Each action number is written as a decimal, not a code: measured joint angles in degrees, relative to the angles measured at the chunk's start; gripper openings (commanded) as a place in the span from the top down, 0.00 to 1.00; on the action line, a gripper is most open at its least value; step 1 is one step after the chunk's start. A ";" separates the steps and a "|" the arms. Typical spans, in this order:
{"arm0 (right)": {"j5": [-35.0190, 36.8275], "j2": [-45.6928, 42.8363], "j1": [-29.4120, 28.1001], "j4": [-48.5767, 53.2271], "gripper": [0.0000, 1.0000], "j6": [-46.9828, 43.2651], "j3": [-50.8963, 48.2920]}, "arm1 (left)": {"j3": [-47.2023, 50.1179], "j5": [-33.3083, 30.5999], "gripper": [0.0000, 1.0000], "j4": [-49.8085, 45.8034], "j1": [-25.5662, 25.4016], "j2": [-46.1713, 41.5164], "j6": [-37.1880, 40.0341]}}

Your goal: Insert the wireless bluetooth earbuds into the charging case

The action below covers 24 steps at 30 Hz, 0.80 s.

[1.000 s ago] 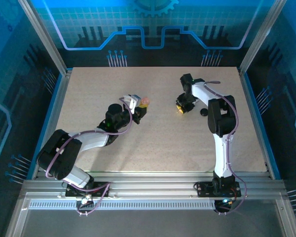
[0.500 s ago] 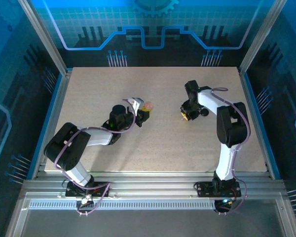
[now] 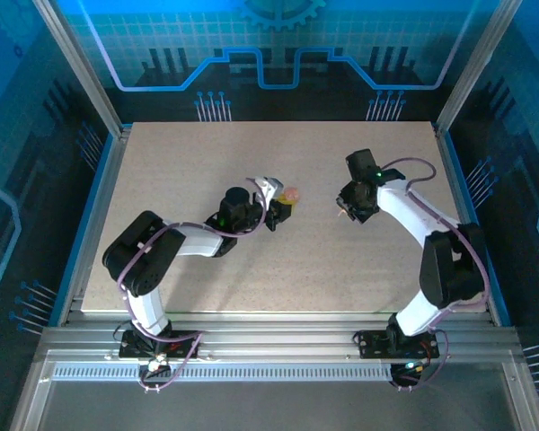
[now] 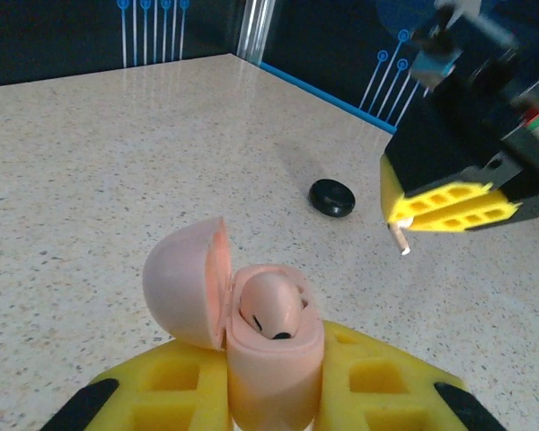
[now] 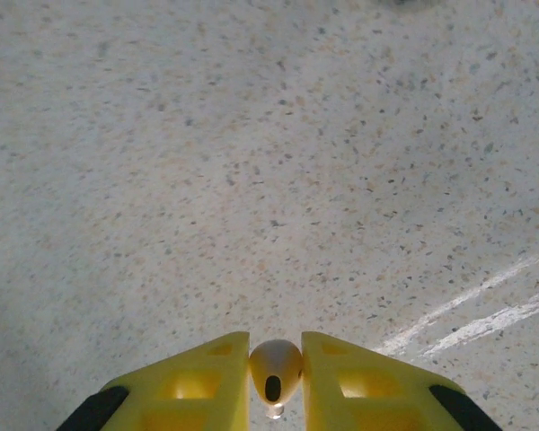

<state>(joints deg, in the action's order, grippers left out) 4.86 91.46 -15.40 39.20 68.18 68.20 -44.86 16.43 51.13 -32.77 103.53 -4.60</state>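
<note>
The charging case (image 4: 274, 355) is pale pink and stands upright between my left gripper's (image 4: 278, 348) yellow fingers (image 4: 162, 382), which are shut on it. Its lid (image 4: 181, 283) hangs open to the left, and one pale pink earbud (image 4: 271, 305) sits inside. From above, the case (image 3: 292, 194) shows at the tip of the left gripper (image 3: 282, 208), near the table's middle. My right gripper (image 5: 276, 348) is shut on another pale pink earbud (image 5: 276, 368). It hovers to the case's right (image 3: 345, 209), its fingers (image 4: 445, 208) above the table and the earbud's stem (image 4: 398, 238) poking out.
A small black round disc (image 4: 331, 197) lies on the speckled tabletop (image 3: 251, 260) beyond the case, near the right gripper. Metal frame posts and blue rails (image 3: 94, 193) border the table on the left and right.
My left gripper has carried the case rightward toward the table's middle. The right gripper has drifted slightly right and nearer with its earbud, and that arm's elbow has swung out to the right.
</note>
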 measured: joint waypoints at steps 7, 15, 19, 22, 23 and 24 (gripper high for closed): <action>1.92 -7.91 -0.09 -5.14 0.79 -4.94 -5.22 | -1.95 -0.04 0.84 -1.55 -1.42 0.42 0.04; 2.27 -15.85 -0.09 -12.02 0.79 -10.84 -11.67 | -2.95 -0.02 0.84 -3.39 -2.40 0.42 0.04; 2.19 -19.06 -0.09 -15.87 0.78 -14.03 -14.51 | -3.87 -0.02 0.84 -4.44 -2.80 0.39 0.02; 1.77 -20.76 -0.09 -18.21 0.78 -16.87 -15.80 | -4.20 0.00 0.84 -4.83 -2.89 0.35 -0.02; 1.53 -21.03 -0.09 -18.64 0.78 -17.84 -15.82 | -4.42 0.00 0.84 -5.03 -2.89 0.35 -0.04; 1.05 -21.22 -0.09 -19.34 0.78 -19.02 -15.82 | -4.76 0.02 0.84 -5.38 -2.89 0.35 -0.04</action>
<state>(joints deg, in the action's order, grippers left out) 5.91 70.24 -15.49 19.86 49.17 52.38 -49.63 16.45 45.76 -35.66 103.88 -4.64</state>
